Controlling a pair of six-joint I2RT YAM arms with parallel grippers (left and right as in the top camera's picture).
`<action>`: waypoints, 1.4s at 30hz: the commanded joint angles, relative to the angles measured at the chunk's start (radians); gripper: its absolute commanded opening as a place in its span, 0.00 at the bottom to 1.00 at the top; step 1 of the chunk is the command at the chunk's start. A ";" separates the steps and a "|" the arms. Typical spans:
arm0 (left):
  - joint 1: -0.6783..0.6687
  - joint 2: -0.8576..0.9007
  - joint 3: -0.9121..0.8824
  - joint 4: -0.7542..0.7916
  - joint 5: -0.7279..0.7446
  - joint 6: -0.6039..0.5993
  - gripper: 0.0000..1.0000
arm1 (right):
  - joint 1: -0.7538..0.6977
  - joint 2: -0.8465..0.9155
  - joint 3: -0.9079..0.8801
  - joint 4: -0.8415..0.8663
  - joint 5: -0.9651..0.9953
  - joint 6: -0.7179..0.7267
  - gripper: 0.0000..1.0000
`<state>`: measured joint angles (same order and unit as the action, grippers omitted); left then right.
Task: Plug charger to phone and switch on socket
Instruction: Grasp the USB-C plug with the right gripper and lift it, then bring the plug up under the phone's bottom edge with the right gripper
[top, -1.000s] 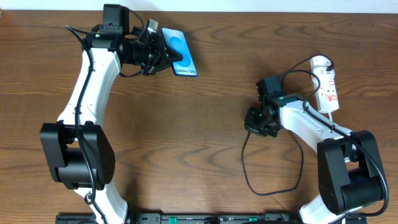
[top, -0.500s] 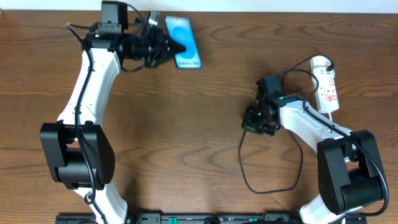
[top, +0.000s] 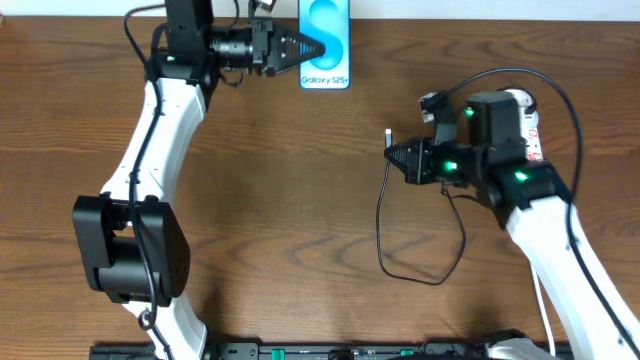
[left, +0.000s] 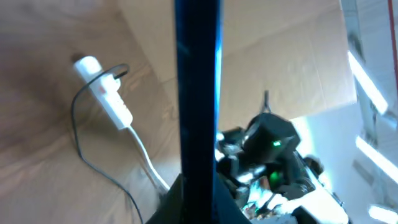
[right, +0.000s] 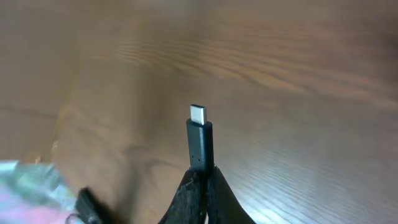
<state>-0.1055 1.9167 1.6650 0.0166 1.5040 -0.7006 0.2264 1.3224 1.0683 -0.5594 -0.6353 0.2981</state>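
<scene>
The left gripper (top: 298, 47) is clamped on one long edge of the phone (top: 326, 40), which juts out past its fingertips with the screen facing up. From the left wrist the phone shows edge-on, a dark blue strip. The right gripper (right: 202, 179) is pinched on the charger (right: 200, 146). The connector tip pokes out just beyond the fingertips, and the cable hangs in a loop below the hand. The socket (top: 533, 128) lies behind that wrist, partly hidden. The phone is well apart from the right gripper.
</scene>
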 joint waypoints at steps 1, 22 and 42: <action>-0.032 -0.032 0.021 0.213 0.047 -0.229 0.07 | -0.004 -0.072 0.014 0.003 -0.123 -0.071 0.01; -0.149 -0.032 0.018 0.483 -0.069 -0.317 0.07 | 0.005 -0.151 0.014 0.174 -0.161 0.163 0.01; -0.171 -0.035 0.011 0.098 -0.294 -0.031 0.07 | 0.089 -0.143 0.099 -0.001 0.125 0.169 0.01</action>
<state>-0.2752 1.9167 1.6608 0.0715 1.1896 -0.7792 0.2955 1.1824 1.1416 -0.5552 -0.5510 0.4892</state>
